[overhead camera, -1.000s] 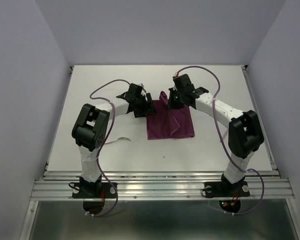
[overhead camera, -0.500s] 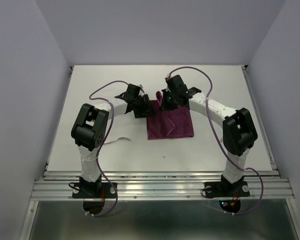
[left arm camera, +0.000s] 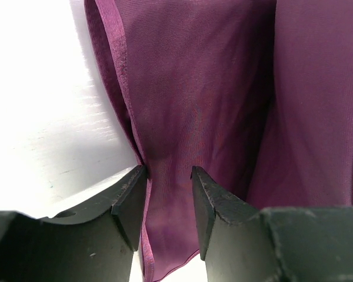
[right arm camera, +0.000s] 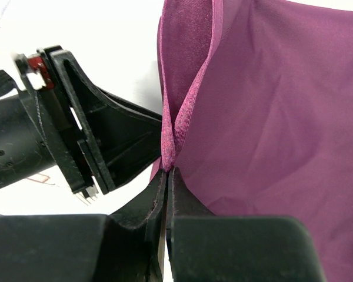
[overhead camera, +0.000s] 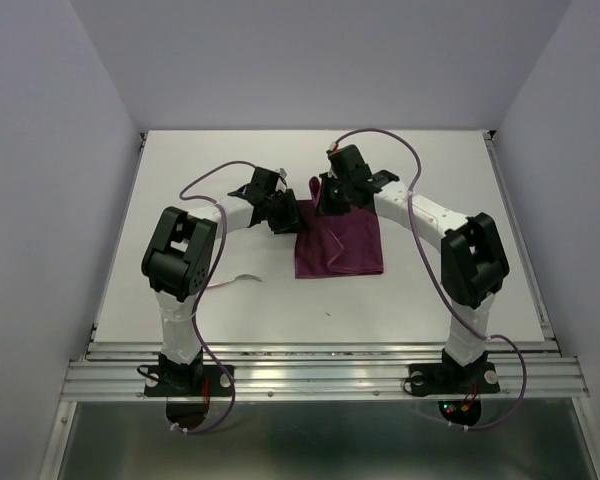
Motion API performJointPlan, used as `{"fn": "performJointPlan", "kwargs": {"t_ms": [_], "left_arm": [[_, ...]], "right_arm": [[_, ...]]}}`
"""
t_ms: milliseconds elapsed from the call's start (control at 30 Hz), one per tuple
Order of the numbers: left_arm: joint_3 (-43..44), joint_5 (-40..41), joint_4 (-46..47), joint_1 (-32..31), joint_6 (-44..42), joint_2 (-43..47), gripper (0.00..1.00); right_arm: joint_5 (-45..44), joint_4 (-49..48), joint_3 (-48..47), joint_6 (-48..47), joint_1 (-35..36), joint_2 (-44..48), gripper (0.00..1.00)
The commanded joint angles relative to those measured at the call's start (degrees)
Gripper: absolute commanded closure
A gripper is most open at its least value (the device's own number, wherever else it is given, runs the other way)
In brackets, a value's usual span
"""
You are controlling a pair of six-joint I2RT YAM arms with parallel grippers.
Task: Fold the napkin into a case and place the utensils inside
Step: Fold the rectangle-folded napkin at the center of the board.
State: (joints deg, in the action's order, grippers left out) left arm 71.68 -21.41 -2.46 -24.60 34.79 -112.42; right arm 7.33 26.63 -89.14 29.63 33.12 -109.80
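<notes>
At frame centre in the overhead view, the napkin [overhead camera: 340, 248] lies flat, its right-hand edge lifted in the clamped right gripper [right arm camera: 166, 171], while the left gripper [left arm camera: 169, 176], immediately left, straddles the adjoining fold with jaws apart.

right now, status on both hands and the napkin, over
Right hand shut on a raised fold of the napkin. Left hand open, jaws astride the napkin's left edge. Hands close together; nothing else in the way.
</notes>
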Motion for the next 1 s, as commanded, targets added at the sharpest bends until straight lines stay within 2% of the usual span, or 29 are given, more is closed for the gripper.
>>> {"fn": "performJointPlan", "kwargs": {"t_ms": [0, 300, 667, 967], "left_arm": [[-0.49, -1.53, 1.14, 0.17, -0.86, 0.01, 0.53], [-0.84, -1.27, 1.14, 0.17, -1.04, -0.34, 0.53], [-0.40, -0.92, 0.61, 0.25, -1.39, 0.01, 0.53], [0.39, 2.42, -2.46, 0.78, -3.32, 1.50, 0.52]], "right_arm": [[0.40, -1.32, -3.32, 0.52, 0.89, -0.15, 0.99], [1.02, -1.06, -6.30, 0.96, 3.26, -2.52, 0.99], [0.58, -0.97, -5.52, 0.96, 3.26, -3.58, 0.99], [0.58, -1.06, -5.08, 1.05, 3.26, -3.76, 0.99]]}}
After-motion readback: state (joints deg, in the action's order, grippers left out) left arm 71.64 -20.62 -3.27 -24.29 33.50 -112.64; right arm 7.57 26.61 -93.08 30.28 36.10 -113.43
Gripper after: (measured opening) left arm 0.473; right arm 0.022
